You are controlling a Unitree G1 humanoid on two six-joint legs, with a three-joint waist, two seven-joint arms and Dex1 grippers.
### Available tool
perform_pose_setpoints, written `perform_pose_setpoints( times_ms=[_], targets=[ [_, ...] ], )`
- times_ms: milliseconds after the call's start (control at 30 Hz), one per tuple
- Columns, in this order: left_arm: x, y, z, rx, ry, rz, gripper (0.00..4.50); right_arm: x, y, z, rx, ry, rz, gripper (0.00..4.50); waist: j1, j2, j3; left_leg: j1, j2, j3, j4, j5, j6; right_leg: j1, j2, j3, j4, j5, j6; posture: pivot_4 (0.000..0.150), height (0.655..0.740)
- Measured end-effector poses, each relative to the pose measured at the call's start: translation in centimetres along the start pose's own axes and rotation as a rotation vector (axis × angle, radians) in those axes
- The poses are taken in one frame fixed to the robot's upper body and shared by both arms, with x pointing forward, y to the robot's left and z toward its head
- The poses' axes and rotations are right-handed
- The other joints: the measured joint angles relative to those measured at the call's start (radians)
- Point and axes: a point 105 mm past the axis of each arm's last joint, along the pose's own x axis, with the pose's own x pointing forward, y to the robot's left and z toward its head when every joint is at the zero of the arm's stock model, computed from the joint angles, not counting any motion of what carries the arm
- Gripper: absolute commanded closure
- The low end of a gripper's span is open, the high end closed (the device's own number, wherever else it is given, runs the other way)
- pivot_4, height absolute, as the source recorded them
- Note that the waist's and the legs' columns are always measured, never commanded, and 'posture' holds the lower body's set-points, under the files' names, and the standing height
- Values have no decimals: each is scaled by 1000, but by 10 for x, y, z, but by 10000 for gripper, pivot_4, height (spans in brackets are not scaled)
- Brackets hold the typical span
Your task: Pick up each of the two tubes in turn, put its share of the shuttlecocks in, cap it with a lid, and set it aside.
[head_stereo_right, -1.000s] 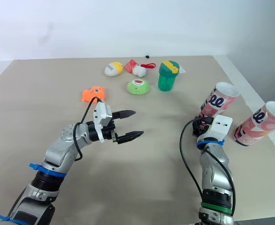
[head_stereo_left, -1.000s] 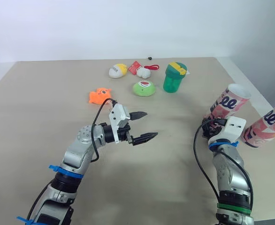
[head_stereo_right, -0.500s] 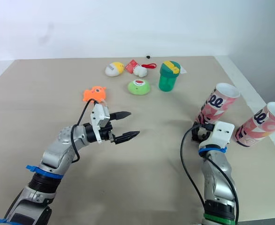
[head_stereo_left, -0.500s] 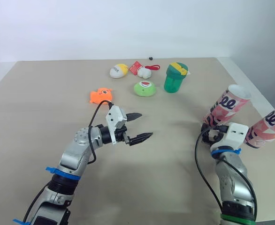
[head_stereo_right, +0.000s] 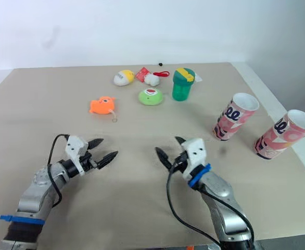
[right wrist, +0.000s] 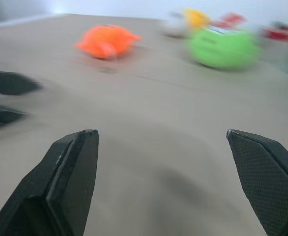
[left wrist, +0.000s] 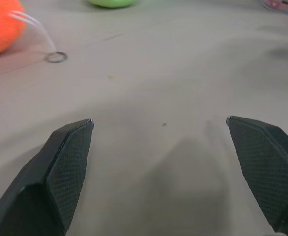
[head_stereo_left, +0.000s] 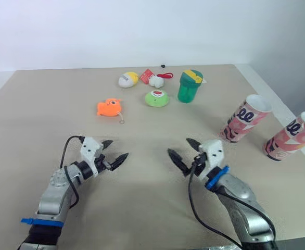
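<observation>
Two pink-and-white patterned tubes stand with open tops at the table's right side, one (head_stereo_left: 245,125) nearer the middle and the other (head_stereo_left: 292,136) by the right edge. My left gripper (head_stereo_left: 118,148) hovers low over the bare table at the near left, open and holding nothing. My right gripper (head_stereo_left: 178,146) is open and holds nothing. It sits near the table's middle and points left toward the left gripper, well to the left of the tubes. Its wrist view shows the left gripper's fingers (right wrist: 6,83) across a gap of bare table.
Small toys lie at the back: an orange fish (head_stereo_left: 109,107) with a ring on a string, a green dome (head_stereo_left: 157,98), a green cup with a yellow lid (head_stereo_left: 189,86), a yellow-white egg (head_stereo_left: 128,79) and a red-white trinket (head_stereo_left: 153,79). The table's right edge (head_stereo_left: 282,112) runs just behind the tubes.
My right gripper has left the nearer tube's base and swung left to the table's middle. My left gripper has drawn back toward me and to the left, lower over the table.
</observation>
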Motion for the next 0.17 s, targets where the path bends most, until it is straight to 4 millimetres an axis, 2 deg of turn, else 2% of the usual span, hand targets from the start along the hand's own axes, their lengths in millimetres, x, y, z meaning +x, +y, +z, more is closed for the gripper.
perform_pose_setpoints(
  times_ms=[167],
  targets=[
    [1,-3,9,9,-27,5,0,6,-1,-7,1,14,17,515,-1,0,0,0,0,0,-1,0,0,-1,1,1,0,0,-1,1500,7400]
  ],
)
